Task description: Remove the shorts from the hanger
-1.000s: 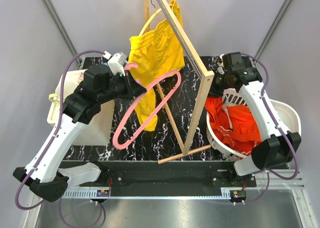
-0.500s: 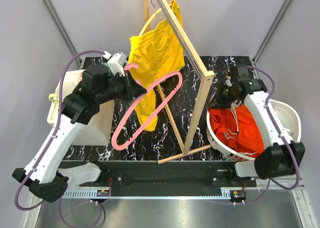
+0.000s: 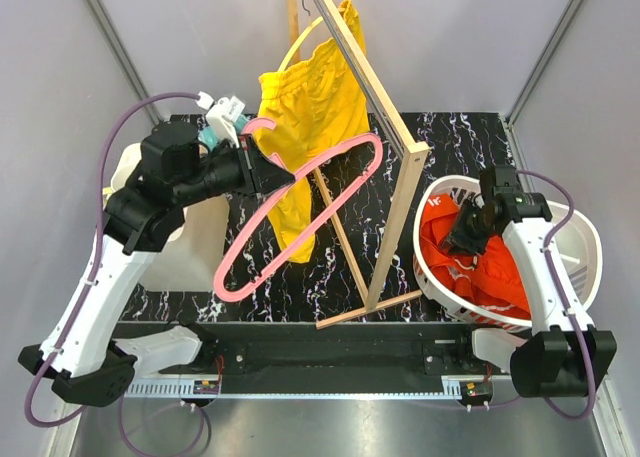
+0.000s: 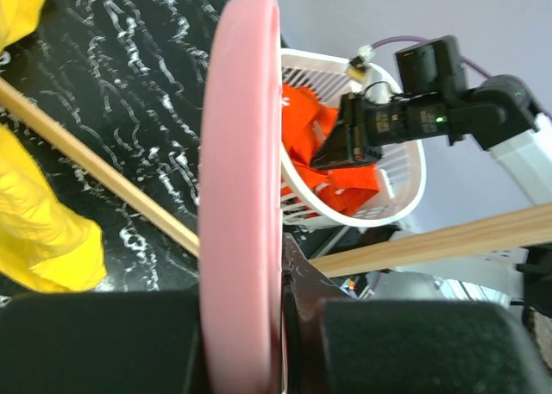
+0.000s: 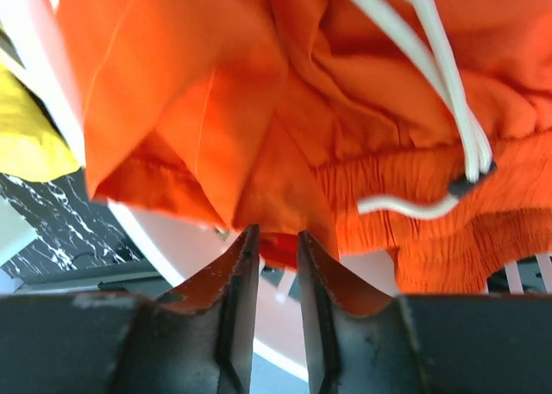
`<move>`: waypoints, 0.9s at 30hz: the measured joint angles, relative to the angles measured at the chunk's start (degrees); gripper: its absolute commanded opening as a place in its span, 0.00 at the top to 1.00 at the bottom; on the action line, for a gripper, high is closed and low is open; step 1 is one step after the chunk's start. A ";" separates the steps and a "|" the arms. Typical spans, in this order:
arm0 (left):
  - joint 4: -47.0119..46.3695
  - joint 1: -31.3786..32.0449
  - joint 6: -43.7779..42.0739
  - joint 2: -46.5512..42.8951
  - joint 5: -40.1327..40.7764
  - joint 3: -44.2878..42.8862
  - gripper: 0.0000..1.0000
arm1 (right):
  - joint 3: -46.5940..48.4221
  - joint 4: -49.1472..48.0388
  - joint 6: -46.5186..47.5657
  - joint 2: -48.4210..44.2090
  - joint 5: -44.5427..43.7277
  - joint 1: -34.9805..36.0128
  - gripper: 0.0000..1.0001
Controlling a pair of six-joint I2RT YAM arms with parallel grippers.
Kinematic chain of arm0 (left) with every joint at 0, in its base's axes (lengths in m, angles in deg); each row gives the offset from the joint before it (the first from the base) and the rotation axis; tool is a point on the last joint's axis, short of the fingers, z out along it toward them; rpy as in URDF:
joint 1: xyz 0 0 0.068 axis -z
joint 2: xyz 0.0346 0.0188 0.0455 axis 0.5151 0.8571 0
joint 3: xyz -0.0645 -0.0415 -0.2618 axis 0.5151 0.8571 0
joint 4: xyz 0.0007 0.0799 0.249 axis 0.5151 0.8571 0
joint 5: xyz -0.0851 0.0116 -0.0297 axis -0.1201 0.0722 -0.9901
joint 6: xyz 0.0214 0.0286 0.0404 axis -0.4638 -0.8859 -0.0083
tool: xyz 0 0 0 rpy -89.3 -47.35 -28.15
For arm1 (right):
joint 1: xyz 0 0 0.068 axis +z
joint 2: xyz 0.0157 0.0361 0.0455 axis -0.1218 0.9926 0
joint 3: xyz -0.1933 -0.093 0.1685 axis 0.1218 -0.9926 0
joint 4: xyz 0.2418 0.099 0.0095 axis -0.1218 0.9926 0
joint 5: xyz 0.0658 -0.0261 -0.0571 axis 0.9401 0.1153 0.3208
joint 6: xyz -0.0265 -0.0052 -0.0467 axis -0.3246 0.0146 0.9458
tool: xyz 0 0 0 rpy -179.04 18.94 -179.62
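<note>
Shorts [image 3: 485,267], bright orange, lay bunched up inside the white basket [image 3: 590,239] on my right side. My right gripper [image 5: 272,239] hung just over them, fingers [image 5: 241,273] a little apart; I could not tell if they pinched any cloth. My left gripper [image 3: 262,174] was squeezed tight on the pink hanger [image 4: 241,196], up in the air, well apart from the basket.

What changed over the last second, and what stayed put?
The right claw swung from beside the wooden rack toward the near edge and now sits over the shorts, bunched in the basket. The left claw, clamped on the hanger, shifted it slightly. Unchanged: yellow shorts, rack.
</note>
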 measured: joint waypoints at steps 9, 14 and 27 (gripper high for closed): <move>-0.70 0.00 4.13 8.22 -8.96 -12.96 1.00 | 14.43 5.25 0.44 -4.61 1.53 -0.07 0.62; -0.83 0.00 6.32 16.50 -12.76 -20.44 1.00 | 16.50 5.79 -0.70 -6.71 3.58 -0.07 0.61; -3.30 1.01 11.30 27.10 -18.67 -31.80 1.00 | 15.89 8.63 -0.17 -7.08 2.86 -0.07 0.60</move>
